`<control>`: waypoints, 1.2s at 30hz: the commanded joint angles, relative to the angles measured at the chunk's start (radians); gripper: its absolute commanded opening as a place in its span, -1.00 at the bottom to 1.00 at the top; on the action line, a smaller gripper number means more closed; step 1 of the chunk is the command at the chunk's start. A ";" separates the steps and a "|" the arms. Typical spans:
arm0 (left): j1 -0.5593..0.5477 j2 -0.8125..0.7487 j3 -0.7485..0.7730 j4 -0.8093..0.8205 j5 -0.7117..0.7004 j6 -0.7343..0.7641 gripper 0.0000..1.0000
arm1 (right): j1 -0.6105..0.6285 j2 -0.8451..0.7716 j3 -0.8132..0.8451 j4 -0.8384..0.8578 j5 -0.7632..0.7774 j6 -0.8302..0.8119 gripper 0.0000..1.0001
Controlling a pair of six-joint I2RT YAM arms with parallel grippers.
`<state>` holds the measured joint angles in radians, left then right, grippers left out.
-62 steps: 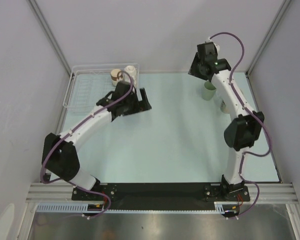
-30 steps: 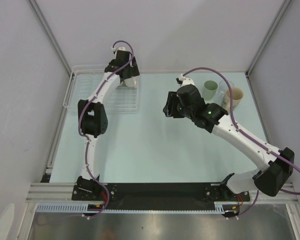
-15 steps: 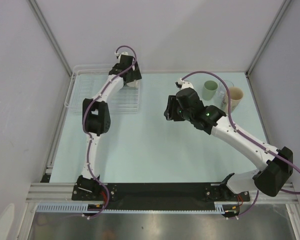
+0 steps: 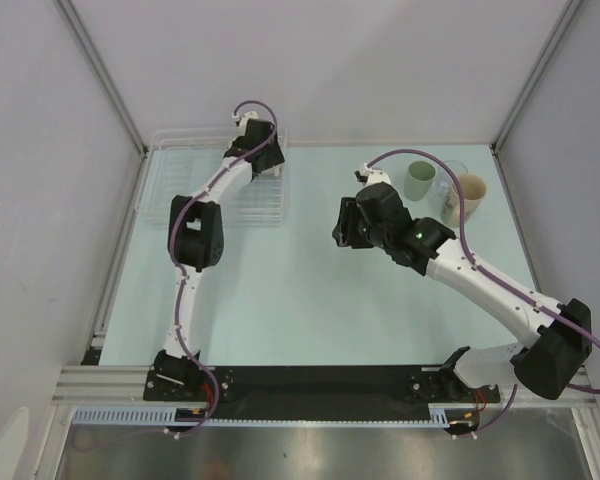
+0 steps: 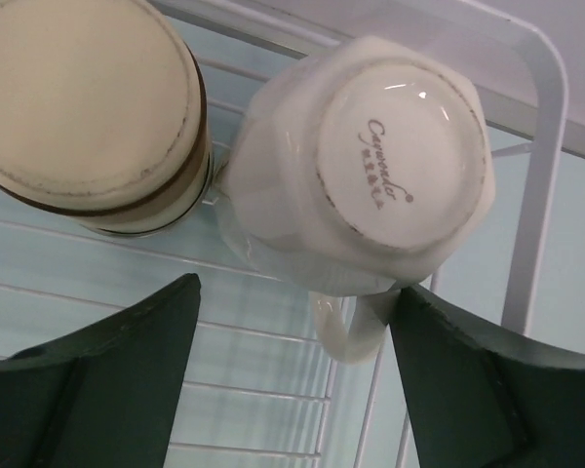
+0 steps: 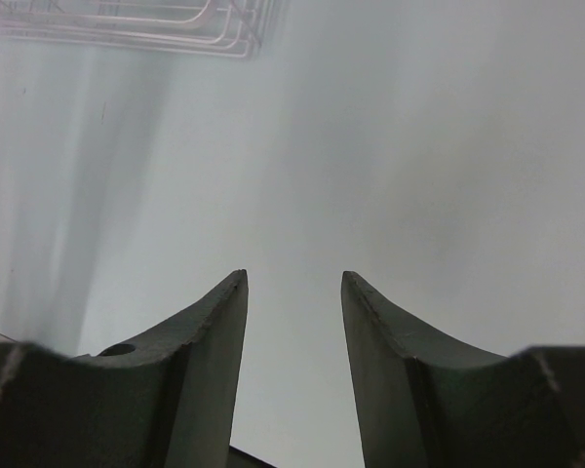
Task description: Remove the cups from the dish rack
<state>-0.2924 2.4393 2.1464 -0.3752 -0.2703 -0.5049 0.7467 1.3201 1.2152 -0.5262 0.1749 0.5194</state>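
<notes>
Rack (image 4: pixel 205 195): lies flat at the far left corner of the tabletop (image 4: pixel 280 300).
Left claw (image 5: pixel 292 380): reaches over the rack's far right corner. Fingers are spread wide and grip nothing.
White cup (image 5: pixel 370 166): in the rack, upside down, with the printed base facing the wrist camera. Its handle points into the gap between the left fingers; contact cannot be told.
Brown cup (image 5: pixel 88 107): in the rack, upside down, just beside the white cup. Cream base, brown band below it.
Right claw (image 6: pixel 292 322): over the middle of the tabletop, nearer the far edge. Fingers are apart with nothing between them, bare tabletop below.
Green cup (image 4: pixel 419 181): upright on the tabletop near the far right corner, out of the rack.
Glass (image 4: pixel 450 178): just beside the green cup, toward the right edge.
Beige cup (image 4: pixel 471 194): upright, just beside the glass, closest to the right edge.
</notes>
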 commanded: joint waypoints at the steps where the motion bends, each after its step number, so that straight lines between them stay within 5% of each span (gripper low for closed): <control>1: -0.034 -0.014 -0.040 0.021 0.002 -0.020 0.44 | -0.007 -0.022 -0.008 0.031 0.002 -0.012 -0.04; 8: -0.039 -0.040 -0.085 0.021 -0.009 -0.017 0.06 | -0.010 -0.025 -0.022 0.041 0.000 -0.004 -0.04; 11: -0.039 -0.054 -0.103 0.025 -0.009 -0.007 -0.26 | -0.010 -0.022 -0.028 0.052 -0.006 0.001 -0.04; 14: -0.039 -0.069 -0.120 0.030 -0.007 0.000 -0.94 | -0.012 -0.019 -0.029 0.058 -0.012 0.005 -0.05; 15: -0.039 -0.074 -0.125 0.030 -0.006 0.000 -0.99 | -0.013 -0.019 -0.031 0.063 -0.012 0.007 -0.04; 36: -0.053 -0.261 -0.261 0.042 -0.092 0.055 -0.99 | -0.007 -0.050 -0.080 0.100 -0.023 0.031 -0.07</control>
<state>-0.3336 2.3154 1.8767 -0.3477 -0.2928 -0.4858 0.7372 1.3148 1.1538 -0.4717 0.1490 0.5335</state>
